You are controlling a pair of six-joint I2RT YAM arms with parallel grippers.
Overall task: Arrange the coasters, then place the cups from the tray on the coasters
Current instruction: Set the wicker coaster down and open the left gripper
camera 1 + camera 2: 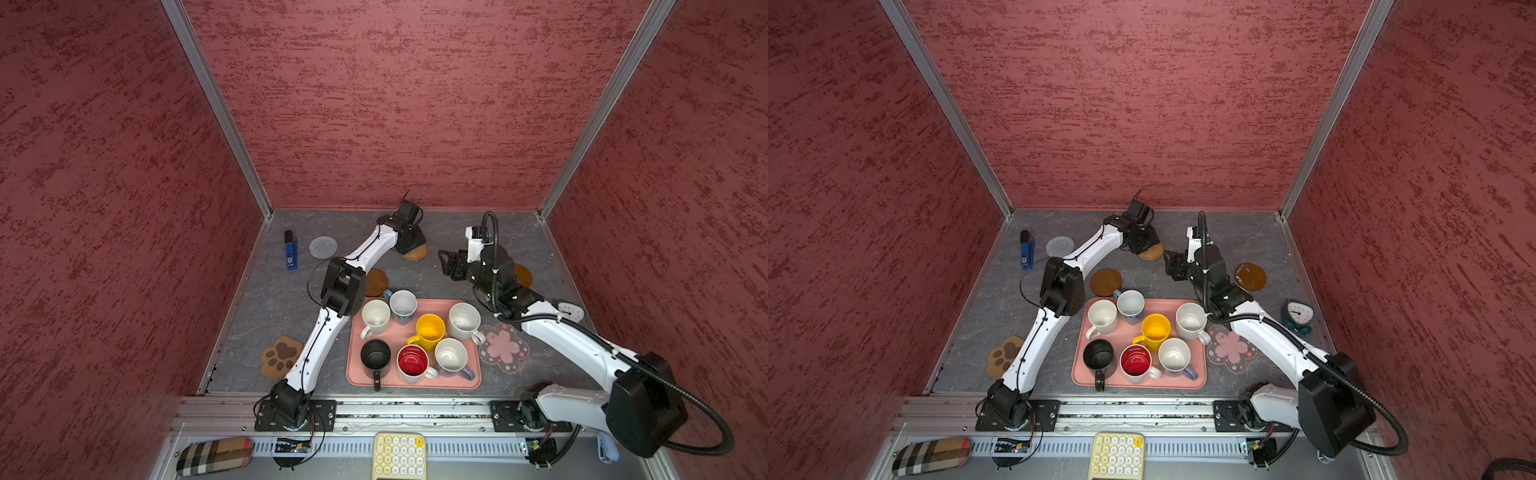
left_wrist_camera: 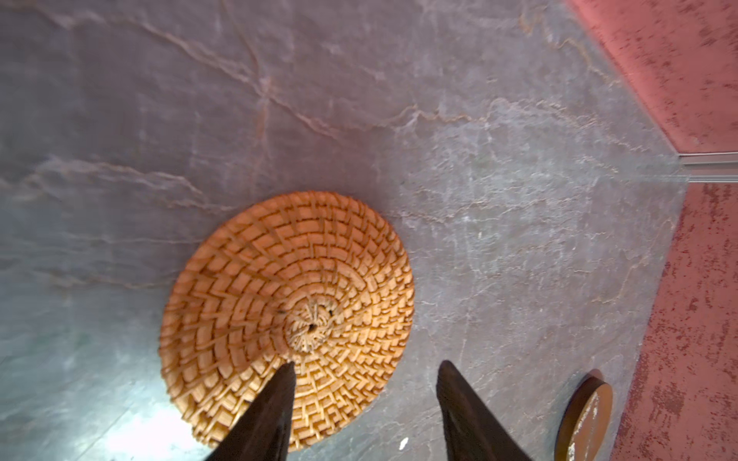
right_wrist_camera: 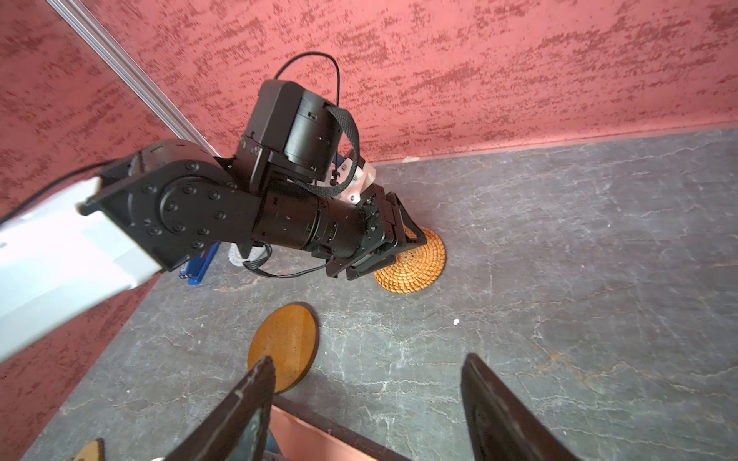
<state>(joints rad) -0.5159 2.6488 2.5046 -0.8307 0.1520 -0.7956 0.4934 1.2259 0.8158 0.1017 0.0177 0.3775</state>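
Observation:
My left gripper (image 1: 411, 246) hangs open just over the wicker coaster (image 2: 287, 315), which lies flat at the far middle; one fingertip (image 2: 288, 369) stands above its edge, nothing is held. My right gripper (image 3: 369, 359) is open and empty above bare table beyond the tray (image 1: 415, 383). Several cups stand on the tray, among them yellow (image 1: 430, 330), black (image 1: 375, 356) and red-inside (image 1: 412, 362). Other coasters lie around: grey woven (image 1: 323, 246), a brown disc (image 1: 377, 281), a second brown disc (image 1: 1250, 276), the paw (image 1: 280, 357) and the pink flower (image 1: 503, 347).
A blue stapler (image 1: 291, 253) lies at the far left near the grey coaster. A small clock (image 1: 1298, 316) stands by the right wall. A yellow keypad (image 1: 399, 455) and a plaid case (image 1: 214, 455) sit in front of the rail. Red walls enclose three sides.

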